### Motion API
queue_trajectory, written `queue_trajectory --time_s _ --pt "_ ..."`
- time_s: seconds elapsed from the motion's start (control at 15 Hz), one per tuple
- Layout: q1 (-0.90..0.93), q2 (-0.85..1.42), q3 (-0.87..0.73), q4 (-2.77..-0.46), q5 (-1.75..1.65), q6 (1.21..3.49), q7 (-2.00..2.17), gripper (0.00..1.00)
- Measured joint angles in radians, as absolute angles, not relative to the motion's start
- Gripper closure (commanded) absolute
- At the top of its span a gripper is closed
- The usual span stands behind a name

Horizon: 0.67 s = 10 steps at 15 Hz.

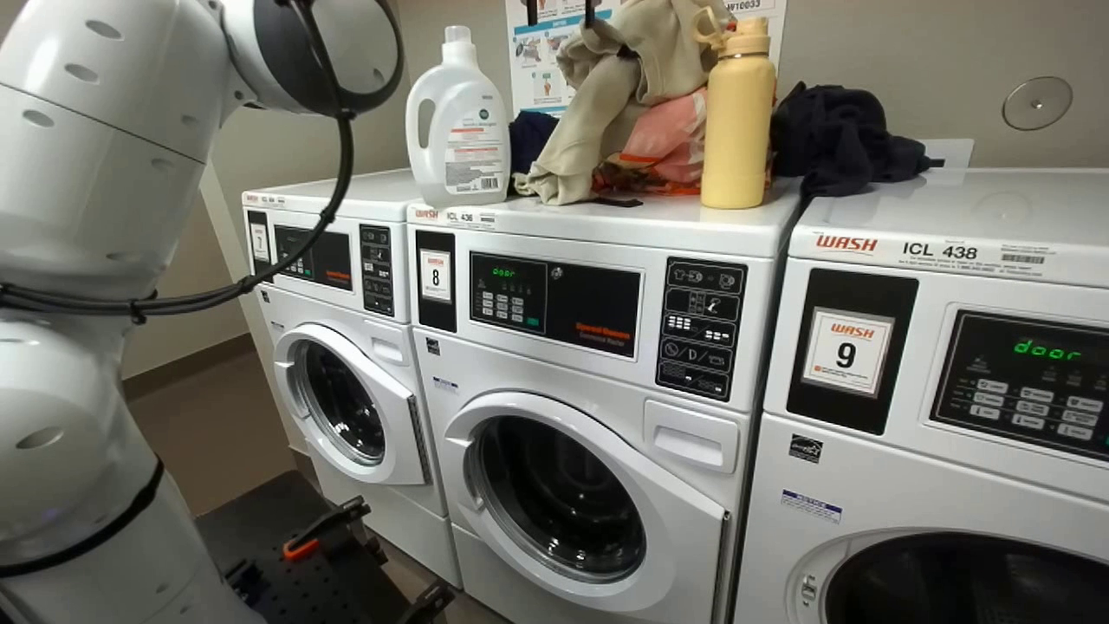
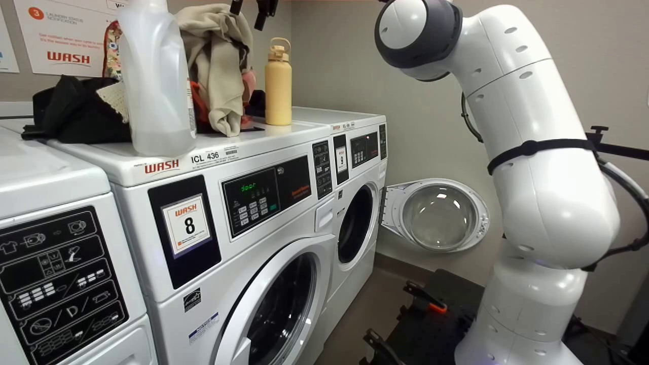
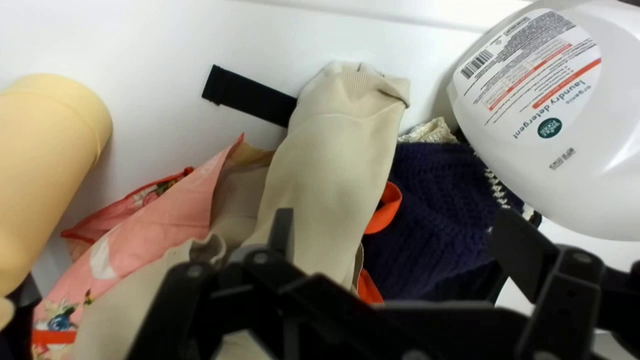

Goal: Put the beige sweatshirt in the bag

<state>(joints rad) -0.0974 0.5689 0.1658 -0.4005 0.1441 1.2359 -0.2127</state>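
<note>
Claw (image 3: 400, 240), 2 fingers spread wide, nothing gripped, 1 finger in front of the sweatshirt (image 3: 325, 160), touch not discernible, sweatshirt draped over the bag (image 3: 167, 215) atop washer 8 (image 1: 563, 227), 1 sleeve reaching the washer's surface between bottle (image 3: 47, 160) and jug (image 3: 560, 150).

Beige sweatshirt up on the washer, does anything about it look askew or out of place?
Yes, a little: the beige sweatshirt is bunched up, and one sleeve hangs outside the pink floral bag, its cuff down at the washer top. That looks untidy for something meant to go in the bag.
</note>
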Motion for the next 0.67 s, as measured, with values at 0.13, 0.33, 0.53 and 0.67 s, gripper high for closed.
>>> queue_trajectory --time_s 0.13,0.33,0.53,0.67 --pt "-0.079 0.601 0.155 -0.386 0.14 1.222 -0.213 0.0" --pt "-0.055 0.651 0.154 -0.393 0.111 1.254 -0.213 0.0" --pt "-0.033 0.699 0.153 -0.393 0.067 1.29 -0.213 0.0" --pt "-0.02 0.721 0.147 -0.393 0.033 1.318 -0.213 0.0"
